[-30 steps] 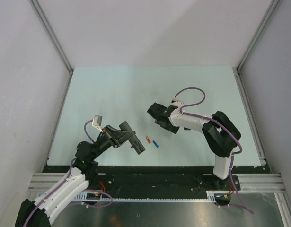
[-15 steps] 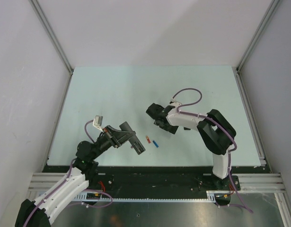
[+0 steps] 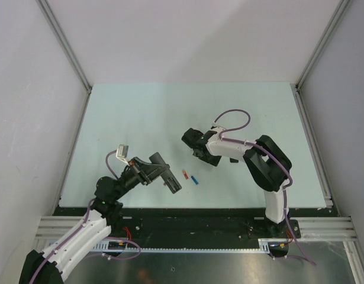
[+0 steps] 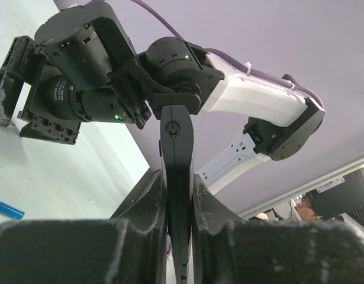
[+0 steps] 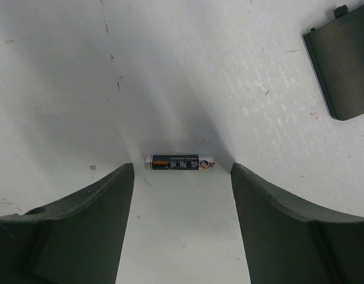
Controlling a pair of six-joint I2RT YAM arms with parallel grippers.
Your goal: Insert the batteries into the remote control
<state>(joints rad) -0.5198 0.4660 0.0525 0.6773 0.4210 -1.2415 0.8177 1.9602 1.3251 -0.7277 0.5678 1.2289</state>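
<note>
My left gripper [image 3: 161,171] is shut on the remote control [image 3: 171,183], a slim black bar held above the table; in the left wrist view the remote control [image 4: 177,136] stands clamped between both fingers. The right gripper [image 3: 190,142] hovers low over the table. In the right wrist view it [image 5: 182,171] is open, and a dark battery [image 5: 179,161] lies flat on the table just beyond its fingertips, untouched. A red-orange battery [image 3: 184,174] and a blue battery [image 3: 195,179] lie side by side between the two arms.
A flat black cover with a small tab [image 5: 341,65] lies on the table at the upper right of the right wrist view. Grey walls and metal rails [image 3: 312,136] border the pale green table [image 3: 140,112].
The right arm has shifted slightly left, bringing its gripper a little further over the table. The left arm and the remote control have not moved.
</note>
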